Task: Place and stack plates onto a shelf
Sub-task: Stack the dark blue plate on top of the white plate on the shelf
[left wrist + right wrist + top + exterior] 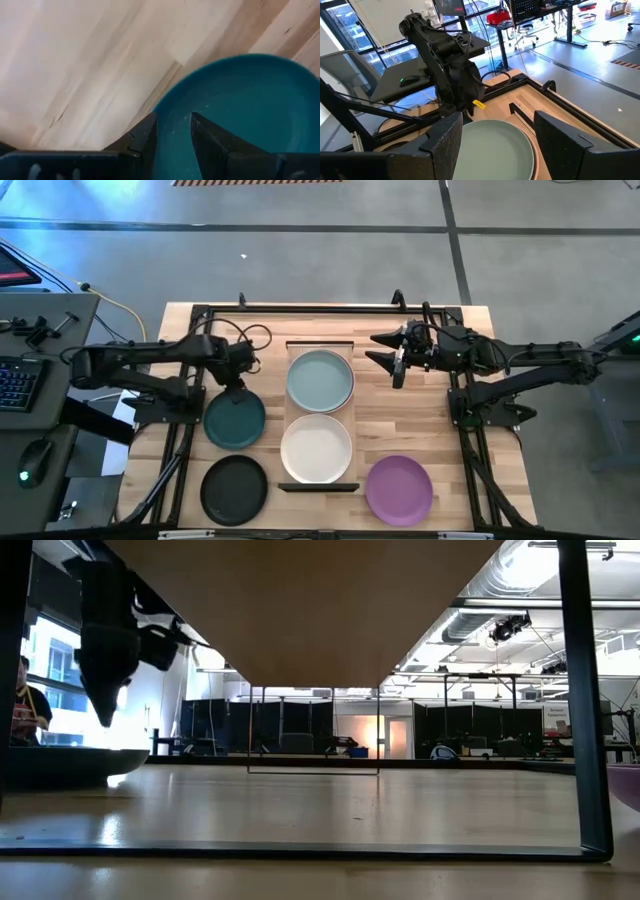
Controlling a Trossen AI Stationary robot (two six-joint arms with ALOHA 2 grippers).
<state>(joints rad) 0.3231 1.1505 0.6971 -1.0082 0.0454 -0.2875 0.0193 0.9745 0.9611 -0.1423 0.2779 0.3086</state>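
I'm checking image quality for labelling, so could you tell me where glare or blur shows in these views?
Low view: a bright window backlights the left gripper into silhouette, and the tabletop carries sheen. Left wrist view: the wood is washed out and soft around the dark teal plate. High view: evenly lit.

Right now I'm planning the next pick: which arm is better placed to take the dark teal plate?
Left. The left gripper is at the dark teal plate's rim, jaws open astride it. The right gripper hangs beyond the shelf, open.

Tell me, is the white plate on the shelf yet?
Yes. The white plate lies flat on the shelf, beside the pale blue-green plate.
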